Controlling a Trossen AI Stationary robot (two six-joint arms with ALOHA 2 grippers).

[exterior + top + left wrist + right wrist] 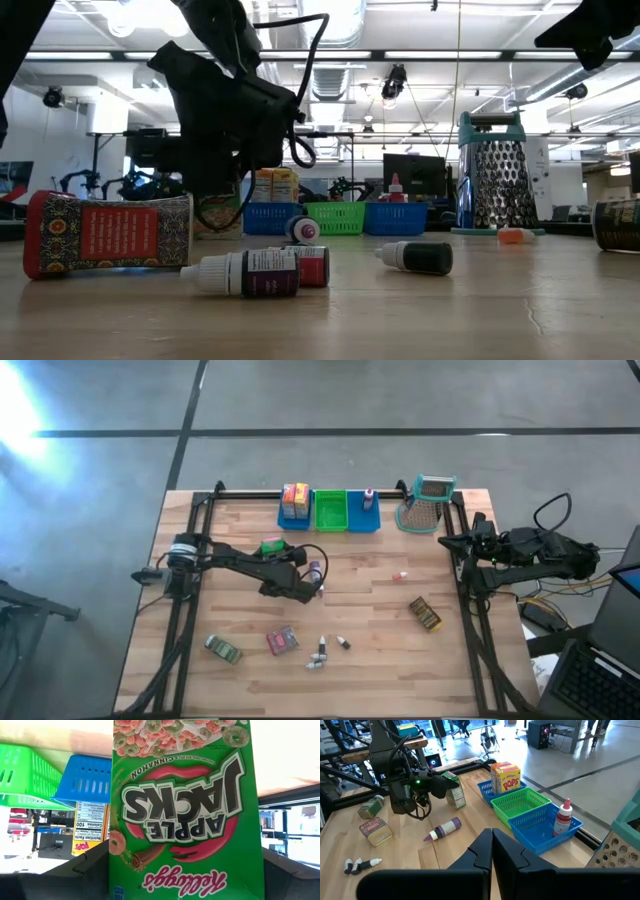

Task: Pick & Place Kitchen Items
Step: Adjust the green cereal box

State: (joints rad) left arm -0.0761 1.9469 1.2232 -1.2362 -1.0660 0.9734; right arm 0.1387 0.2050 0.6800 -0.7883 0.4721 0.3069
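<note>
A green cereal box (187, 810) stands upright left of the table's middle (272, 546), with my left gripper (279, 557) shut on it. In the right wrist view the box (455, 795) seems to have its bottom on the table; I cannot tell if it is lifted. A purple bottle (314, 570) lies just right of it. At the table's right edge my right gripper (492, 837) waits, shut on nothing. Farther toward the near edge lie a green packet (223, 650), a pink-red packet (282, 641), small bottles (322, 652) and a brown packet (425, 613). My left gripper has the green box between its two fingers, one finger (85, 872) on each narrow side (112, 855). The fingers come from the table's near side, slanting a little down, toward the box's printed front. The box stays upright.
Along the far edge stand a blue bin (283, 518) holding yellow-red boxes, a green bin (330, 510), a second blue bin (364, 520) with a bottle, and a metal grater (428, 505). A small pink thing (399, 574) lies right of the middle.
</note>
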